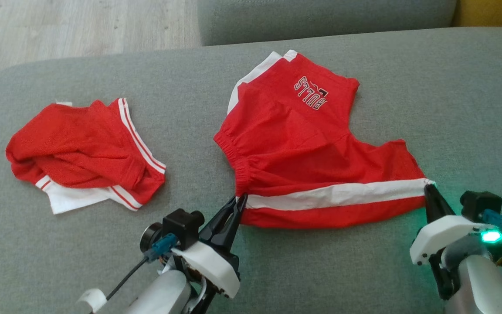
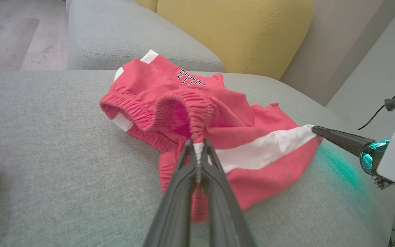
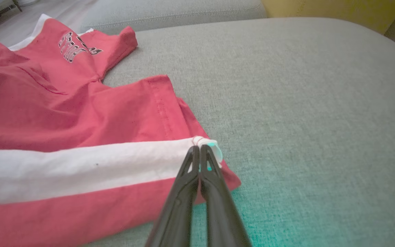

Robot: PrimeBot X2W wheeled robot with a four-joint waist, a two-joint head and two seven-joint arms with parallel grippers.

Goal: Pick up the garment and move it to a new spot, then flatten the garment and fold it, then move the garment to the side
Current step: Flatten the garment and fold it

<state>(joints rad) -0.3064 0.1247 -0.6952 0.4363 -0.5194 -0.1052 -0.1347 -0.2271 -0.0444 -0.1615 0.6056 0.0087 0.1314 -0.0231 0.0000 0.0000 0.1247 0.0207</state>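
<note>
nearest the robot, the left gripper (image 1: 242, 198) is clamped shut on the gathered waistband of the shorts (image 1: 303, 144), and the right gripper (image 1: 428, 188) is pinched shut on the very tip of the white stripe (image 1: 334, 195) at the leg hem. that right hold looks thin: a hard pull apart would likely slip it free, and the near edge would sag. the shorts lie mid-seat on the sofa (image 1: 364, 261), creased toward the far side; dragging could bunch them more. room is open near and to the right. on the left a second red garment (image 1: 81, 152) lies close enough to snag on a leftward swing. farther off, the seat's rounded edge drops to the floor (image 1: 59, 26), and the backrest (image 1: 320, 17) closes the far side.
</note>
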